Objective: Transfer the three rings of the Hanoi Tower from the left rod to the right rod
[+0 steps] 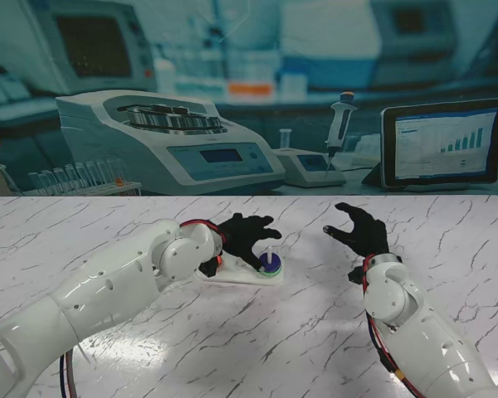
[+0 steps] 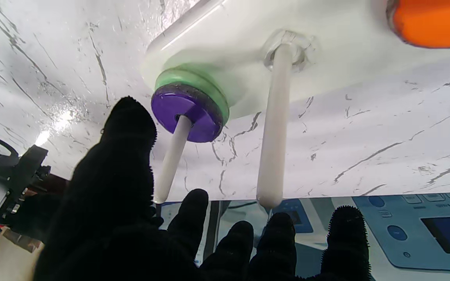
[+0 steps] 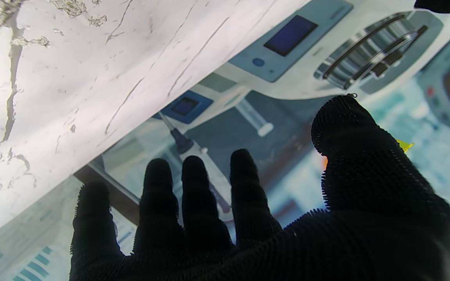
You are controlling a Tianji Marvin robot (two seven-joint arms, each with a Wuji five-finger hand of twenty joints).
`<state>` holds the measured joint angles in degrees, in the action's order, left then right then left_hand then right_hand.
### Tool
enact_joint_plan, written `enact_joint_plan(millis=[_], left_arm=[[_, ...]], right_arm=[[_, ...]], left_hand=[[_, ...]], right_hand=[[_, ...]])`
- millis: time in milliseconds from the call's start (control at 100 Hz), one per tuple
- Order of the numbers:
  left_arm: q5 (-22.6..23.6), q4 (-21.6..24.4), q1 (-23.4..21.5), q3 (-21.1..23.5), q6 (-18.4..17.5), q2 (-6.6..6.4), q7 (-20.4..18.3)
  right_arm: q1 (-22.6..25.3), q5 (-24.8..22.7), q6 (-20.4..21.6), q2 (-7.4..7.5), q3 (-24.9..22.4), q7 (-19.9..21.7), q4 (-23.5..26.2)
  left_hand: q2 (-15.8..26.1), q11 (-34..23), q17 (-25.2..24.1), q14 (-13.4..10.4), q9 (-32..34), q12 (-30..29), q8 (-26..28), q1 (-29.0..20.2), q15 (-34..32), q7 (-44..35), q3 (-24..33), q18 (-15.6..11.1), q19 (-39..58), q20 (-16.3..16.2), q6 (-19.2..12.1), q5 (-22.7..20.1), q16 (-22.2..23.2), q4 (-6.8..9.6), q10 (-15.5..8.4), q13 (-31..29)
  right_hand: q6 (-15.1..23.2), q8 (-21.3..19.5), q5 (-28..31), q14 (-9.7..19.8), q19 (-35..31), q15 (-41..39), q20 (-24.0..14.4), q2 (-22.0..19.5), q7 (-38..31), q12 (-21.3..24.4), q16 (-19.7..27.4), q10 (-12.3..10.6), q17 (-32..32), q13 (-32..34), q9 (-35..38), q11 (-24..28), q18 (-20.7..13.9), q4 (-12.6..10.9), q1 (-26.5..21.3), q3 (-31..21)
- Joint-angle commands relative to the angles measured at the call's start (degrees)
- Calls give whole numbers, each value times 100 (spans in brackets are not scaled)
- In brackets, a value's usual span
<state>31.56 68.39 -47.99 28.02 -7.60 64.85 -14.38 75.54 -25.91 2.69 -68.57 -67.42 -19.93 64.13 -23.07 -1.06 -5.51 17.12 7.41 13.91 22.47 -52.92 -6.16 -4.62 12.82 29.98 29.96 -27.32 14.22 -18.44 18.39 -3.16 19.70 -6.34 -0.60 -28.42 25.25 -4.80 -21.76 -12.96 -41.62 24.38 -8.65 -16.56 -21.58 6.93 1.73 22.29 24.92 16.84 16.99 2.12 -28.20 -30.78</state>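
The white tower base (image 1: 232, 279) lies mid-table. On its right rod (image 2: 172, 156) a purple ring (image 1: 270, 265) (image 2: 186, 117) rests on a green ring (image 2: 199, 84). The middle rod (image 2: 274, 128) is bare. An orange ring (image 2: 432, 23) sits at the base's other end; in the stand view my left wrist hides it. My left hand (image 1: 245, 236) (image 2: 150, 234) hovers over the base, fingers spread, holding nothing. My right hand (image 1: 358, 230) (image 3: 248, 218) hangs open above the table, to the right of the tower and apart from it.
The marble table (image 1: 315, 340) stretches all around the tower. Behind its far edge is a lab backdrop with a centrifuge (image 1: 166, 137), a pipette (image 1: 340, 120) and a tablet screen (image 1: 445, 143).
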Motion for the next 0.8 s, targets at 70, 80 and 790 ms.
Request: enact_joint_plan(millis=[70,80,790], left_arm=[[54,42,72,-18,-83,-19,-47],[62,44,70,-17,-76,-20,-42],[1534,1696,-1854,2535,547,-459,-79]], right_arm=[[35,14,-9,-50,22,-23,11],[35,14,-9,-50,22,-23,11],[22,11,9,-50,36,-23,2]], left_hand=[[-190,160,-102,61,-253,-148,-122,-136,71,81,372,-33,-175,87,194,205,-28,193,193,265],[-184,158,-95,65,-250,-151,-121,-149,65,80,388,-37,-171,87,194,201,-26,195,194,258],[485,-58,-42,129,-48,92,83,-245,27,-85,-1009,-10,-47,125,69,-142,2,140,43,93]], right_hand=[[64,69,92,-29,-26,-43,-93,-54,-69,36,-80,-8,-70,54,29,-3,-80,-141,-93,84],[66,69,93,-30,-26,-44,-93,-54,-69,37,-80,-8,-70,56,27,-5,-80,-142,-96,84],[101,67,114,3,-40,-84,-96,-64,-80,23,-94,-43,-32,68,58,44,-54,-148,-63,110]])
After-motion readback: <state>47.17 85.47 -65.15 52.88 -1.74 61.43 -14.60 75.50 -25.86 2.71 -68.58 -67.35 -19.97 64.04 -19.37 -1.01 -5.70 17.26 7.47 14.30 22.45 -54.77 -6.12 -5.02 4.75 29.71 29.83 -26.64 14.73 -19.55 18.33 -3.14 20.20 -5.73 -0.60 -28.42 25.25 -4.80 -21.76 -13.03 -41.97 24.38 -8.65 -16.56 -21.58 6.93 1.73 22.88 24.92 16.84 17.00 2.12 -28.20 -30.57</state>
